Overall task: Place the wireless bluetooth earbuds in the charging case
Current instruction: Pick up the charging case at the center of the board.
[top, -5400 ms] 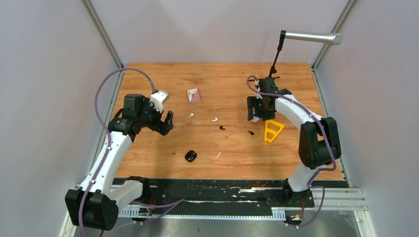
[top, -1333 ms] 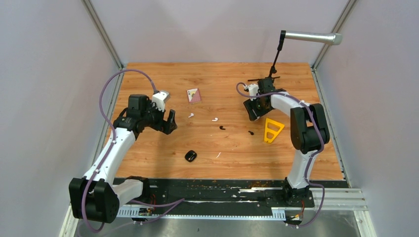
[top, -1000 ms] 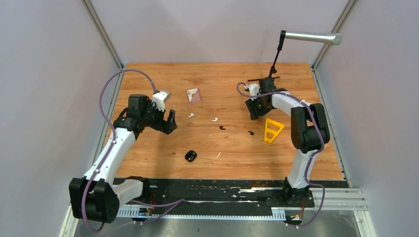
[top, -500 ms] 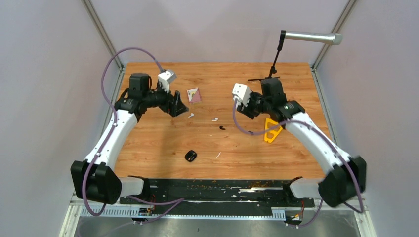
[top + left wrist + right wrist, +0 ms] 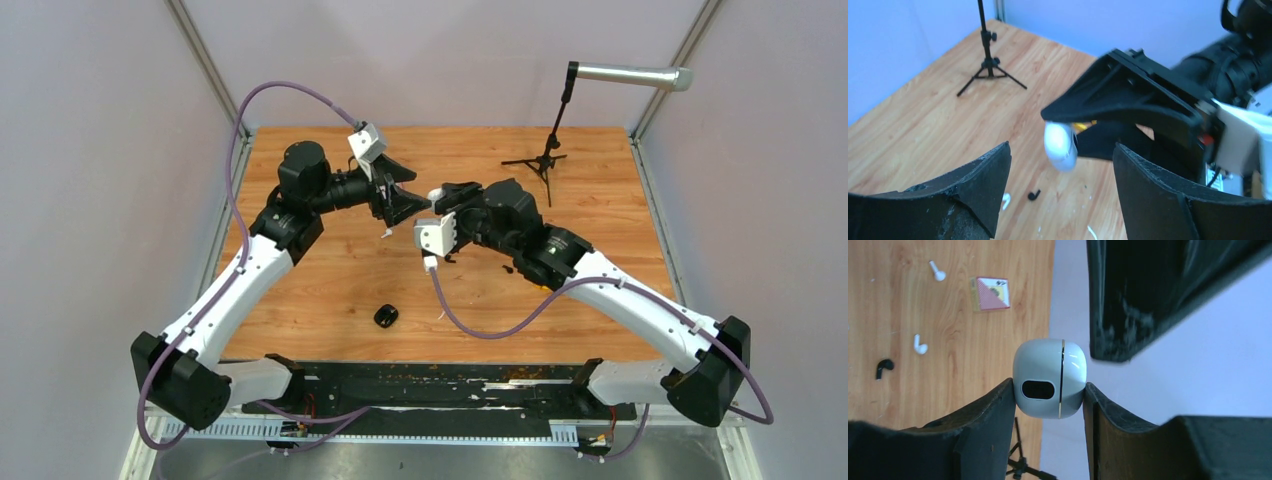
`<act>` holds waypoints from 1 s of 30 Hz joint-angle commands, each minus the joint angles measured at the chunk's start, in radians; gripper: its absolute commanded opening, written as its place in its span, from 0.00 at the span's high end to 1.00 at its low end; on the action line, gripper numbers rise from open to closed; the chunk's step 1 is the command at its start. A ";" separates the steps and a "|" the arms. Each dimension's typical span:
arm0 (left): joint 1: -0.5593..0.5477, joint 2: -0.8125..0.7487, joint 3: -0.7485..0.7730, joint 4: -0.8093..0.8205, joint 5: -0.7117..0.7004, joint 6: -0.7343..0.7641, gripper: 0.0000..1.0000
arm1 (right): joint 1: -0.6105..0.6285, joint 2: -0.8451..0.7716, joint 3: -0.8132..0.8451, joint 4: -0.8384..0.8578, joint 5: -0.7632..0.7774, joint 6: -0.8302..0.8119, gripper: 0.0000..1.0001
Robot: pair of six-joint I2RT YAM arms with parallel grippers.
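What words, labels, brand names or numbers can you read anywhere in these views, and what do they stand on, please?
No text can be read in any view.
The small card on the table: pink and yellow print, too small and blurred to read.
The white charging case: no lettering visible, only a dark oval window and a thin seam line.

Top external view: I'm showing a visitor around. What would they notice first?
The two arms meet in mid-air over the table's far middle. The right gripper pinches a white charging case, with the open left gripper facing it. Earbuds lie loose on the wood below.
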 commanded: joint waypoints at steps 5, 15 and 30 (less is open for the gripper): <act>-0.035 0.000 -0.034 0.215 -0.058 -0.119 0.19 | 0.093 -0.073 -0.006 0.233 0.190 -0.024 1.00; -0.050 -0.004 -0.042 0.268 0.028 -0.098 0.27 | 0.136 -0.115 -0.129 0.467 0.185 -0.155 1.00; -0.056 -0.013 -0.057 0.304 0.087 -0.082 0.69 | 0.170 -0.111 -0.130 0.503 0.139 -0.215 0.98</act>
